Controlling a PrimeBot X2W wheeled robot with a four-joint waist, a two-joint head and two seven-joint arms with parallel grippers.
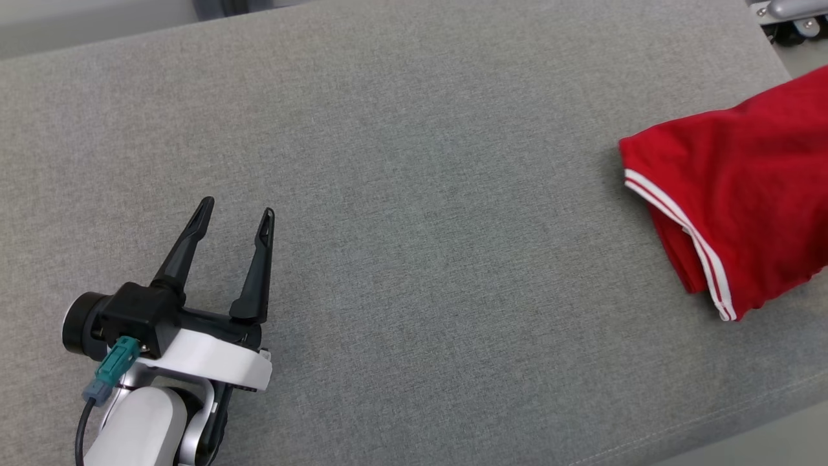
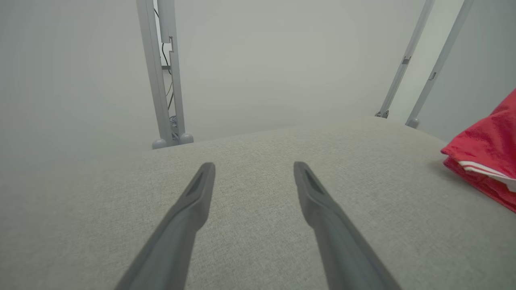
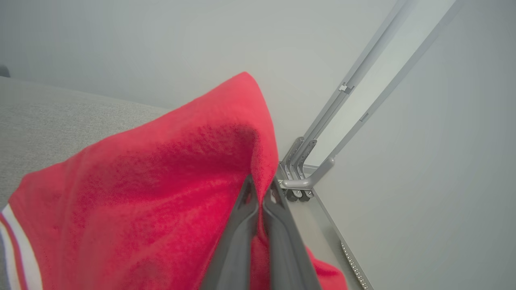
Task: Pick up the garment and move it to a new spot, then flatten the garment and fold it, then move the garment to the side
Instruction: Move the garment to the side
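The garment [image 1: 731, 188] is red cloth with a white-striped hem, lying folded at the right edge of the grey table [image 1: 414, 213] and running out of the head view. In the left wrist view the garment [image 2: 489, 159] shows at the far right. My left gripper [image 1: 236, 213] hovers open over the table's left side, far from the cloth; its fingers [image 2: 193, 201] are spread with nothing between them. In the right wrist view my right gripper [image 3: 261, 188] is shut on a raised fold of the garment [image 3: 161, 193].
Grey metal frame posts [image 2: 163, 76] stand beyond the table's far edge, and more posts [image 3: 322, 145] rise by its right corner. A wheeled base [image 1: 792, 19] shows at the top right. The table's right edge lies under the cloth.
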